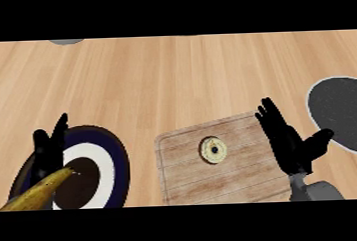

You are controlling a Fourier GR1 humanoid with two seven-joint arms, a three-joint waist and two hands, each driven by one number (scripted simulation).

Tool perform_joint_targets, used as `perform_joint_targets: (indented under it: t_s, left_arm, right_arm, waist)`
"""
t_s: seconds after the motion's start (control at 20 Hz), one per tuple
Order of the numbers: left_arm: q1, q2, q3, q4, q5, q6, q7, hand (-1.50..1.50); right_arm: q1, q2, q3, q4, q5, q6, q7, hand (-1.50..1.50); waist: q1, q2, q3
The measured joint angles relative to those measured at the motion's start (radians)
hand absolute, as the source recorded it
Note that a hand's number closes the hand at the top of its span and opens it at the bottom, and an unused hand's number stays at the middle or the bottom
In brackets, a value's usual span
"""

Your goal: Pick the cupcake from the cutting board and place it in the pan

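One cupcake (213,150), one cutting board (220,183), one pan (344,114), one plate (105,160), one banana (40,193), two robot hands

The bench (172,72) is seen from a single head view, set high and angled steeply downward. Both hands enter from the lower edge, the left hand (46,149) at the view's left and the right hand (289,138) at its right. The board (191,177) is framed close, low and centre; the pan (344,111) is cut by the right edge.
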Motion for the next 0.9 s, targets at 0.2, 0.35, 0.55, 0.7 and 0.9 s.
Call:
perform_joint_targets:
  t_s: [0.2,0.35,0.55,0.7,0.9]
  left_arm:
    - [0.356,0.255,-0.031,-0.175,-0.096,-0.022,0.075,0.0]
    - [0.445,0.336,-0.028,-0.263,-0.113,-0.041,0.064,0.0]
    - [0.29,0.258,-0.058,-0.378,-0.084,-0.096,0.0,0.0]
    - [0.167,0.195,-0.08,-0.407,-0.065,-0.127,-0.003,0.0]
    - [0.023,0.139,-0.078,-0.378,-0.043,-0.168,0.031,0.0]
  right_arm:
    - [-0.106,-0.047,0.028,0.04,0.047,0.02,0.087,-1.5]
    - [-0.174,-0.121,0.079,0.064,0.13,0.042,0.139,1.5]
    - [-0.252,-0.218,0.161,0.1,0.327,0.001,0.16,-1.5]
    - [-0.272,-0.177,0.199,0.126,0.422,-0.094,0.173,-1.5]
    - [-0.302,-0.164,0.264,0.109,0.507,-0.096,0.267,-1.5]
  waist:
    - [0.044,-0.034,0.074]
    - [0.042,-0.044,0.067]
    - [-0.004,-0.032,0.036]
    - [-0.022,-0.024,0.035]
    - [-0.024,-0.022,0.035]
